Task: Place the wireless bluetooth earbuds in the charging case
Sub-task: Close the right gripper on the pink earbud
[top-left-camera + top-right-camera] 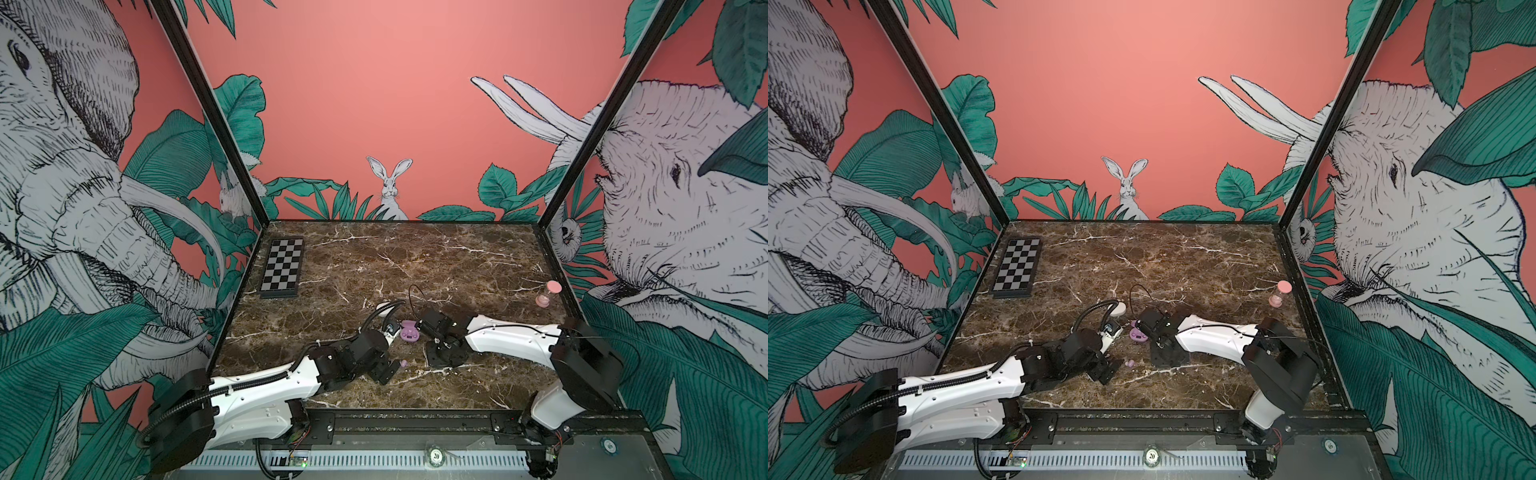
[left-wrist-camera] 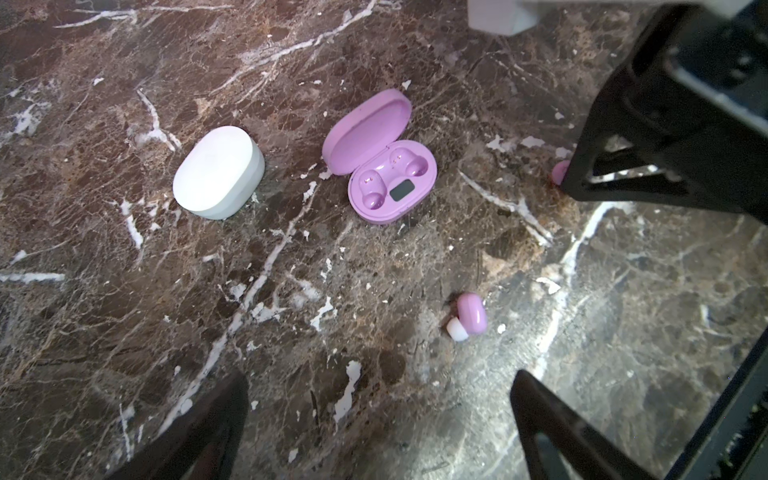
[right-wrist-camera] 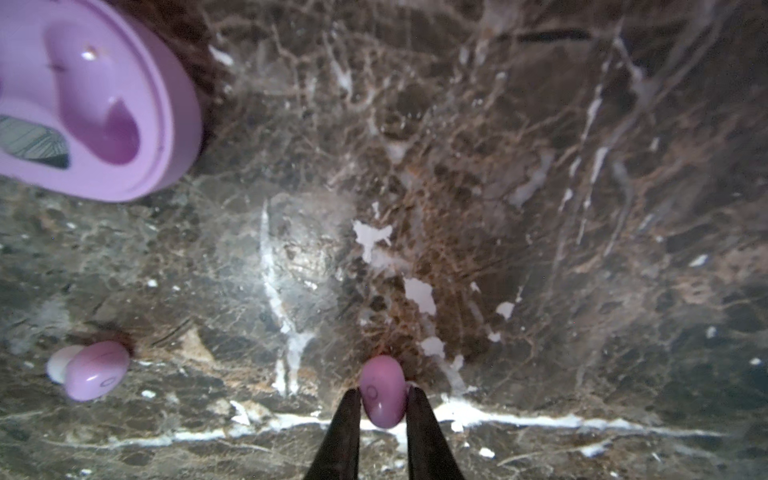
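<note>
My left gripper (image 2: 378,380) hangs with its jaws wide apart, near a loose purple earbud (image 2: 471,313). The white case (image 2: 218,172) is closed. The purple case (image 2: 384,178) stands open, both sockets empty. Right of it, my right gripper (image 3: 383,399) is clamped on the other purple earbud (image 3: 380,380), only at the fingertips, it seems. This round bud can slip out, or meet the socket turned wrongly and push the light case away.

The shut case (image 2: 218,172) lay just behind and left of the open case (image 2: 390,183). A loose bud (image 2: 471,313) lay on the table (image 2: 124,332) before it; a second bud (image 3: 381,380) sat right of it, in my right gripper (image 3: 383,395). The chessboard (image 1: 282,266) lay far behind it to the left, the hourglass (image 1: 547,293) to the right.
</note>
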